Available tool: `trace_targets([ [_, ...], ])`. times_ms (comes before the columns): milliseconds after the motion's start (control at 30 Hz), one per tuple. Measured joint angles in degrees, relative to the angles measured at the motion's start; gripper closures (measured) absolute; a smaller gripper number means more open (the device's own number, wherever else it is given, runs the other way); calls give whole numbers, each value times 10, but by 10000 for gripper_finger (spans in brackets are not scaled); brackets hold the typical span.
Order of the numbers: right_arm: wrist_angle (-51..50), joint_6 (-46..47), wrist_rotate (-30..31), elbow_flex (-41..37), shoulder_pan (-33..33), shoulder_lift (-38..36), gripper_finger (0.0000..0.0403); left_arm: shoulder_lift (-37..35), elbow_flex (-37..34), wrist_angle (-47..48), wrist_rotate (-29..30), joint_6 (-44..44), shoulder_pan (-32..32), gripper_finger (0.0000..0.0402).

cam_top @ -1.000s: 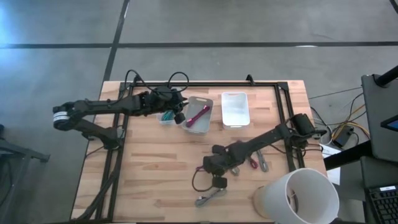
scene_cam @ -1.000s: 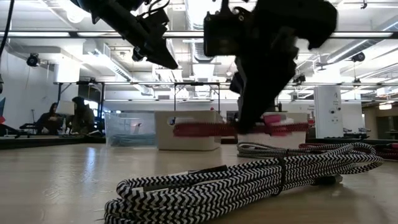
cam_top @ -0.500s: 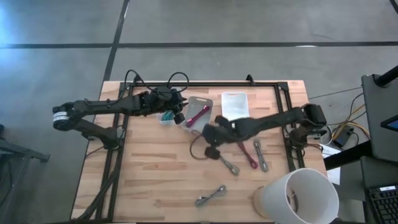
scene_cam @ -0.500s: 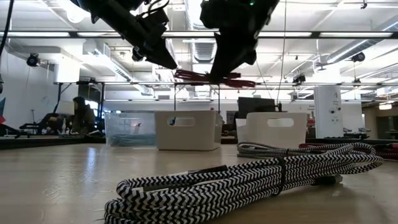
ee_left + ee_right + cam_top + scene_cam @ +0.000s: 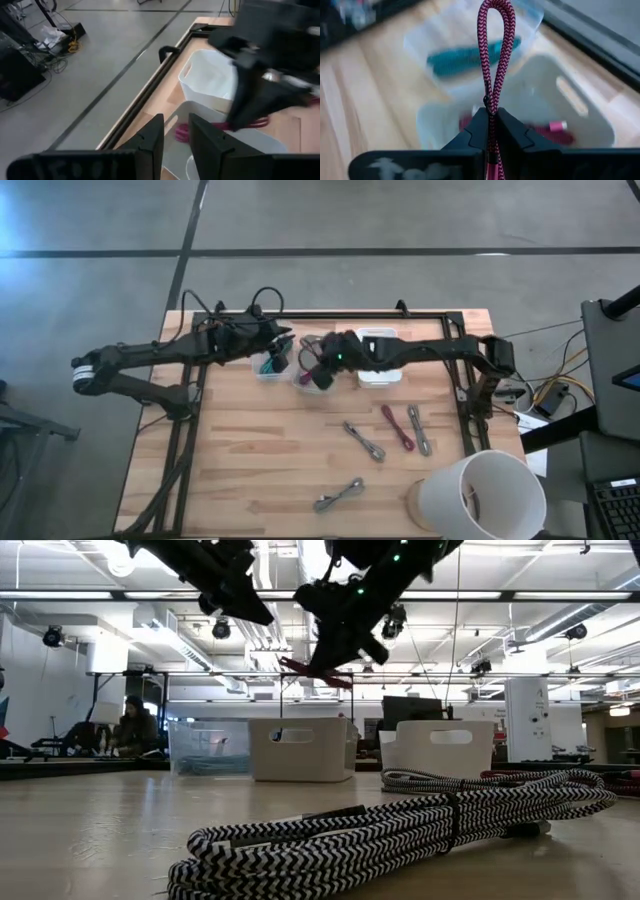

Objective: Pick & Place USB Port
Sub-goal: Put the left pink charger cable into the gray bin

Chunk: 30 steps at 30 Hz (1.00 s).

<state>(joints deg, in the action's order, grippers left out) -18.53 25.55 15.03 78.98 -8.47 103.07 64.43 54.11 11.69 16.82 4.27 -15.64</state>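
Cable [image 5: 494,60], the pink braided one, is what we find pinched in the right gripper [image 5: 322,373], which from above hangs over the middle bin [image 5: 305,383] at the back of the table [image 5: 250,460]. Beside it we see the left gripper [image 5: 283,340] over the small bin [image 5: 268,368] with a teal cable [image 5: 271,365], and a white bin [image 5: 380,370] on the other side; four more bundled cables [image 5: 365,441] lie loose on the wood near a white cup [image 5: 480,495]. At table height, we see the pink cable [image 5: 315,672] held up in the air above the bins, with a black-and-white cable [image 5: 400,820] close to the lens. Through the left wrist, we see its fingers [image 5: 150,142] a narrow gap apart, holding nothing, with another pink cable [image 5: 182,132] lying in the bin beyond. Through the right wrist, we see the fingers [image 5: 480,131] closed on the looped cable, the middle bin below it.
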Motion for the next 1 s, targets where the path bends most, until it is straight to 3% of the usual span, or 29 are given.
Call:
trace_targets([
  [233,36,72,-29,0,-43,47,380,-4,0,30,0,-3,0,310],
  [700,39,134,-32,0,-45,133,380,-2,-10,38,0,-13,0,310],
  [1000,38,112,-34,1,-45,136,366,-2,-10,38,1,-13,0,309],
])
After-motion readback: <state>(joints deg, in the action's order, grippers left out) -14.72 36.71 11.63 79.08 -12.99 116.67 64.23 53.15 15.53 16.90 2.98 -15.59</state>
